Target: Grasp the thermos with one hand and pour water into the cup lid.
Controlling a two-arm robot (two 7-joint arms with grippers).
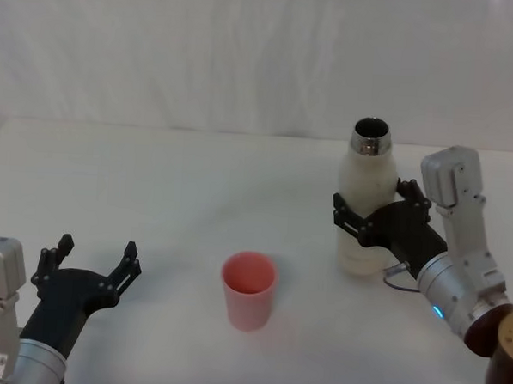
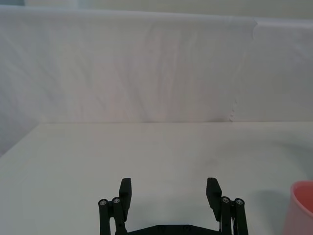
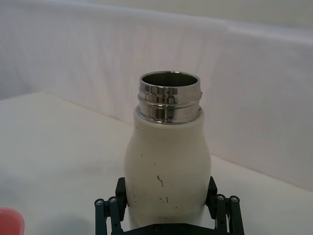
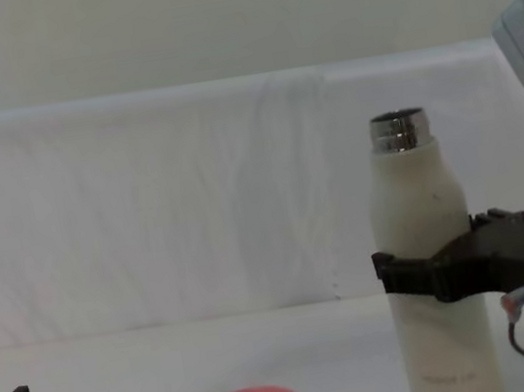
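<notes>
The right gripper (image 1: pixel 365 213) is clamping the upright thermos (image 1: pixel 364 217) — pouring into the cup (image 1: pixel 249 289) is waiting; left gripper (image 1: pixel 88 261) is idling, fingers apart.

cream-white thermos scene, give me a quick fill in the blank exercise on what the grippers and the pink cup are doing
1. The right gripper is closed around the tall cream-white thermos with the steel neck, which stands ____ on the white table.
2. The thermos's steel neck has no ____ on it.
3. The small round pink cup lid stands on the robot's ____ side of the thermos.
4. The left gripper, apart from the cup, has its fingers ____.

Missing words: upright; cap; left; open
</notes>
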